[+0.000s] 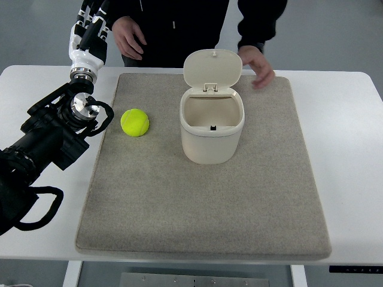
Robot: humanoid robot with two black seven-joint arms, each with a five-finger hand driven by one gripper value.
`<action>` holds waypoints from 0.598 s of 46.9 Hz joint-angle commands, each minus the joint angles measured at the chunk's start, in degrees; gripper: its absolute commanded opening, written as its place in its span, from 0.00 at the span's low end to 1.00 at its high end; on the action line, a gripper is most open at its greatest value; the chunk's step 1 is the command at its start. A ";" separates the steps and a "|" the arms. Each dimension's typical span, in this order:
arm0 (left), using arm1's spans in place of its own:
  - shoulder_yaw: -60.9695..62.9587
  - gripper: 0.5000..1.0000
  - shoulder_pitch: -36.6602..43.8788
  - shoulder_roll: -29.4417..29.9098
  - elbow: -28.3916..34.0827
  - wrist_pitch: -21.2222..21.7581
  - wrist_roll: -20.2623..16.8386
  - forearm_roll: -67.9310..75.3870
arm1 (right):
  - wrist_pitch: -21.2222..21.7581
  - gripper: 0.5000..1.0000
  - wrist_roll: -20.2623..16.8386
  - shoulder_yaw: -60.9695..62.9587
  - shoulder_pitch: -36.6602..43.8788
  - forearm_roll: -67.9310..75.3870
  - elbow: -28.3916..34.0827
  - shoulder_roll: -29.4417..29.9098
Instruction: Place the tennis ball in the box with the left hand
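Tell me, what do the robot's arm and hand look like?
The left arm is chunky black metal with looping black cables and a shiny silver wrist joint. The left hand is white with black fingers. No right arm shows.

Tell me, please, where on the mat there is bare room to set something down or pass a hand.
The mat is bare across its whole near half, below the box, and along the right strip beside it. It is crowded at the far edge, where a person's hand rests, and at the left, around the tennis ball near the left hand.
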 commanded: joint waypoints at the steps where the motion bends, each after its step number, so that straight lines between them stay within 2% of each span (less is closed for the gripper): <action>1: 0.00 0.98 0.00 0.00 0.00 0.00 -0.17 0.00 | 0.00 0.80 0.00 0.00 0.00 0.00 0.00 0.00; 28: 0.35 0.98 -0.44 0.79 -0.09 0.70 -0.17 0.26 | 0.00 0.80 0.00 0.00 0.00 0.00 0.00 0.00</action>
